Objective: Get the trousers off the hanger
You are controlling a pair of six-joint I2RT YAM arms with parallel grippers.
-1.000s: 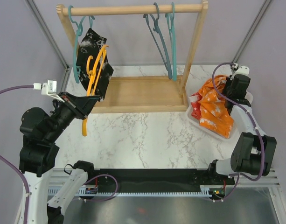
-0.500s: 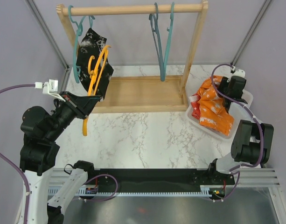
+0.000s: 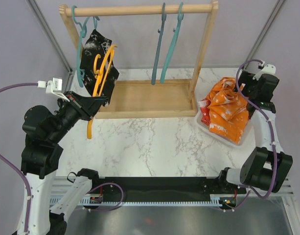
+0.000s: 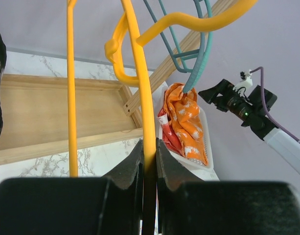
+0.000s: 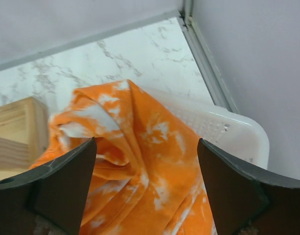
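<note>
Black trousers (image 3: 97, 55) hang from a teal hanger (image 3: 80, 46) at the left end of the wooden rail (image 3: 140, 10). My left gripper (image 3: 92, 104) is shut on the lower bar of a bare yellow hanger (image 3: 100, 72) held off the rail in front of them; in the left wrist view that yellow hanger (image 4: 140, 83) runs up from between the closed gripper (image 4: 149, 157). Orange trousers (image 3: 229, 110) lie over red trousers (image 3: 204, 115) in the white basket (image 3: 223, 139). My right gripper (image 5: 147, 169) hangs open just above the orange trousers (image 5: 140, 161), holding nothing.
Two bare teal hangers (image 3: 165, 46) dangle tilted from the right half of the rail. The rack's wooden base (image 3: 147, 98) and right post (image 3: 204, 49) stand between the arms. The basket's rim (image 5: 233, 129) sits by the back right corner frame.
My right gripper opened, let the orange trousers drop into the basket and drew back up to the right. The two bare teal hangers swung left. The left arm barely shifted.
</note>
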